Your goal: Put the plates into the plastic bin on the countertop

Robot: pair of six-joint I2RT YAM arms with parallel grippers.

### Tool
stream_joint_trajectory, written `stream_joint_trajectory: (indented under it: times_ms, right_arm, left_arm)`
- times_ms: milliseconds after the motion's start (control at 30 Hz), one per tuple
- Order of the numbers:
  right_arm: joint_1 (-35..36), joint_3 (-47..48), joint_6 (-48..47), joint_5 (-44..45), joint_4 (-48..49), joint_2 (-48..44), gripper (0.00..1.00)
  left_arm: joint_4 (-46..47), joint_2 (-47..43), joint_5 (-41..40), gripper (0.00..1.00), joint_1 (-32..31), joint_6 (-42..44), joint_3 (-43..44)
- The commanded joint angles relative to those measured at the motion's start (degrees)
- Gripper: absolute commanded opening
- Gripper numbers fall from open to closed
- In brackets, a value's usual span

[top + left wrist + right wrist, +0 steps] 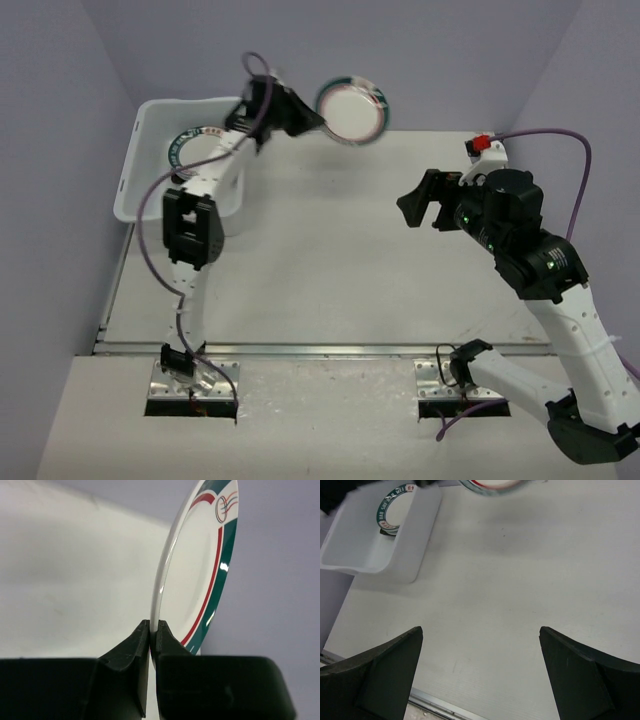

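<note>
Plastic bin (129,178) holding plates (190,146), left end effector (318,120) pinching teal-rimmed plate (352,110), right end effector (422,208) spread

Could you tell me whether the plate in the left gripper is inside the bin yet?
Out: the plate, clamped by its rim in the left gripper, hangs right of the plastic bin.

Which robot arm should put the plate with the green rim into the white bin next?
Left. The left gripper pinches the plate by its rim, up beside the bin. The right gripper is open, empty and farther from the bin.
</note>
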Motion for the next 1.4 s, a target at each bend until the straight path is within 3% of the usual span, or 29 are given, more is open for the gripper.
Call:
stream_joint_trajectory:
  times_ms: [0, 133, 267, 500, 900, 1067, 1233, 1267, 1367]
  right_arm:
    - [-0.21, 1.23, -0.92, 1.39, 3.8, 1.39, 0.99]
    - [-0.28, 0.28, -0.55, 1.22, 5.07, 2.44, 0.99]
    - [-0.29, 0.23, 0.51, -0.39, 6.64, 4.16, 0.99]
    - [-0.23, 0.31, 1.11, -1.36, 8.3, 6.16, 0.99]
    - [-0.29, -0.98, 0.01, 0.77, 8.43, 5.79, 0.99]
    - [-0.29, -0.99, -0.17, 1.13, 8.61, 5.97, 0.99]
    - [-0.29, -1.25, -0.34, 0.86, 9.35, 6.75, 0.99]
    - [-0.29, -1.16, -0.3, 0.48, 9.51, 6.86, 0.99]
    - [-0.22, 0.21, -0.16, -0.88, 9.74, 8.14, 0.99]
  left_arm:
    - [-7.69, -18.53, -2.08, 0.0, 19.52, 5.49, 1.74]
    - [-11.93, -24.62, -0.27, 0.0, 32.31, 6.8, -2.3]
    - [-12.45, -26.56, 3.16, 0.0, 39.95, 8.49, -8.75]
    - [-10.18, -24.44, 3.44, 0.0, 41.81, 8.67, -12.31]
    - [-8.93, -11.35, 1.76, 0.0, 41.83, 5.78, -6.84]
    - [-9.17, -9.34, 0.63, 0.13, 41.83, 5.87, -7.03]
    - [-8.05, -6.58, 2.11, 0.17, 41.63, 6.3, -7.77]
    - [-8.09, -6.02, 2.49, 0.23, 41.51, 6.38, -7.64]
    - [-9.4, -5.46, 2.53, 0.61, 40.75, 7.98, -7.2]
